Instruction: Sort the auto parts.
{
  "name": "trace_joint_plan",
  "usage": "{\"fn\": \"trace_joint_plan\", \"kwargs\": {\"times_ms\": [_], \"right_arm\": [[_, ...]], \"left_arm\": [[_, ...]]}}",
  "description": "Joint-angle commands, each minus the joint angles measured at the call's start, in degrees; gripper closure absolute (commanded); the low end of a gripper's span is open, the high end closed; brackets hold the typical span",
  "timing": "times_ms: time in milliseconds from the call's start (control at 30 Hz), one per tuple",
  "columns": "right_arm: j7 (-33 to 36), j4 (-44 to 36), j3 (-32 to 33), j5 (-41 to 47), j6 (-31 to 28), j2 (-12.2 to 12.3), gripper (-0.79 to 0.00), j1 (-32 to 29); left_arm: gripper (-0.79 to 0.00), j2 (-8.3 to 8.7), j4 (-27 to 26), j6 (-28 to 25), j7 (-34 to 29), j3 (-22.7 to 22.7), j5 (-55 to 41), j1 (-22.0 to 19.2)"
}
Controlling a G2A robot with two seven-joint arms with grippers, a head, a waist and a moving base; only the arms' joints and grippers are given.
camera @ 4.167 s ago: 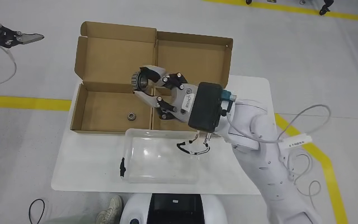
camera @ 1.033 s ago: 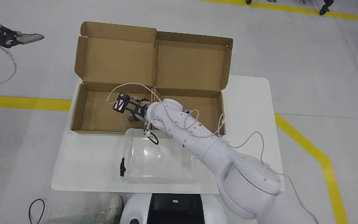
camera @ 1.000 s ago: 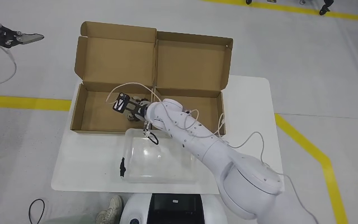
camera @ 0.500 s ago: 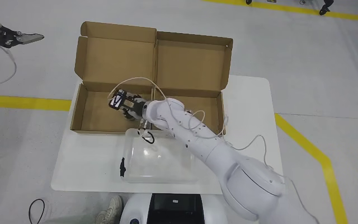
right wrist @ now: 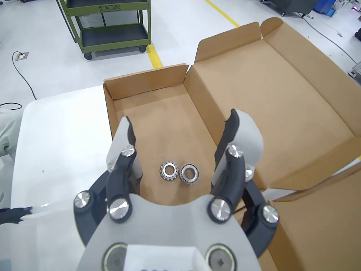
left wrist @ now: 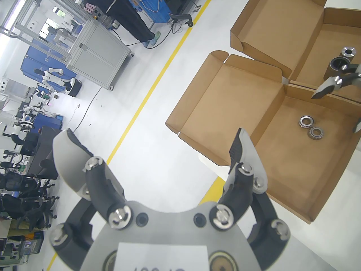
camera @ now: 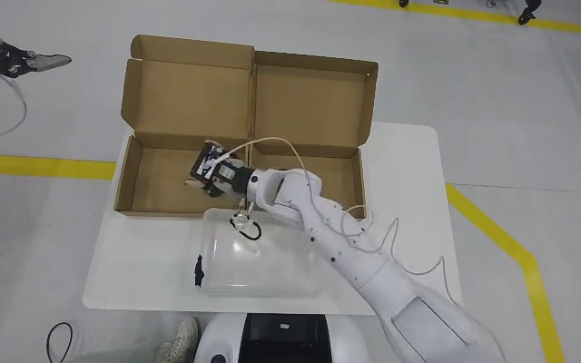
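Note:
Two small steel bearings (right wrist: 169, 171) (right wrist: 189, 173) lie side by side on the floor of the left compartment of the open cardboard box (camera: 186, 100). My right gripper (right wrist: 180, 122) hangs open well above them with nothing between its fingers; in the top view the right gripper (camera: 201, 175) covers the bearings. The left wrist view also has the two bearings (left wrist: 310, 126), plus two metal cylinders (left wrist: 342, 60) standing in the other compartment. My left gripper (left wrist: 154, 139) is open and empty, held off the table's far left over the floor (camera: 56, 62).
A clear plastic bin (camera: 263, 259) stands on the white table (camera: 399, 181) in front of the box, with a small black part (camera: 198, 270) at its left wall. The box lids lie folded back behind the compartments. The table's right side is bare.
Earlier my right gripper held a bearing high over the box and one bearing lay inside. Now two lie in the left compartment, and the open gripper has come down and turned above them.

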Motion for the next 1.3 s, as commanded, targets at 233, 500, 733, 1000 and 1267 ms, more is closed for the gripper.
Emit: {"fn": "trace_joint_plan", "kwargs": {"times_ms": [233,500,733,1000,1267], "right_arm": [[7.7,-21.2,12.0,-1.5,-5.1,5.1,-0.785,-13.7],[8.9,-34.4,19.6,-1.8,-6.7,7.8,-0.785,-23.8],[7.5,-42.3,26.3,-1.7,-6.1,9.7,-0.785,-33.2],[4.2,-52.6,36.7,-4.1,-4.5,11.9,-0.785,-47.1],[-4.8,-56.3,41.0,-4.1,-6.6,13.0,-0.785,-54.6]], "left_arm": [[-0.785,0.00,0.0,0.0,0.0,0.0,0.0,0.0],[-0.785,0.00,0.0,0.0,0.0,0.0,0.0,0.0],[-0.785,0.00,0.0,0.0,0.0,0.0,0.0,0.0],[-0.785,0.00,0.0,0.0,0.0,0.0,0.0,0.0],[-0.785,0.00,0.0,0.0,0.0,0.0,0.0,0.0]]}}
